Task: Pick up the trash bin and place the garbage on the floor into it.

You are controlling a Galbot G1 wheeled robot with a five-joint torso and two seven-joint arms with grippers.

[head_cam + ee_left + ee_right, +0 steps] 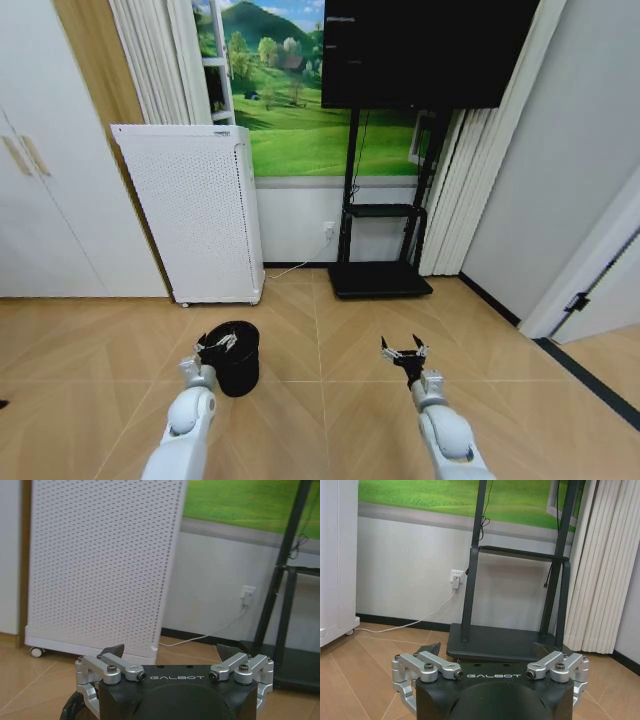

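The trash bin [238, 358], a small black round mesh basket, stands on the wooden floor in front of me, left of centre. My left gripper [215, 343] hovers at its near-left rim with the fingers spread open and nothing between them. In the left wrist view that gripper [171, 652] is open, and a sliver of the bin [70, 709] shows beside it. Over bare floor to the bin's right, my right gripper [404, 351] is open and empty, as the right wrist view [487, 650] confirms. The garbage is out of view.
A tall white perforated appliance [190, 215] stands on castors against the wall behind the bin. A black TV stand [380, 278] with a power cord [415, 622] is to its right, next to curtains [455, 200]. White cupboard doors [50, 180] are at the left.
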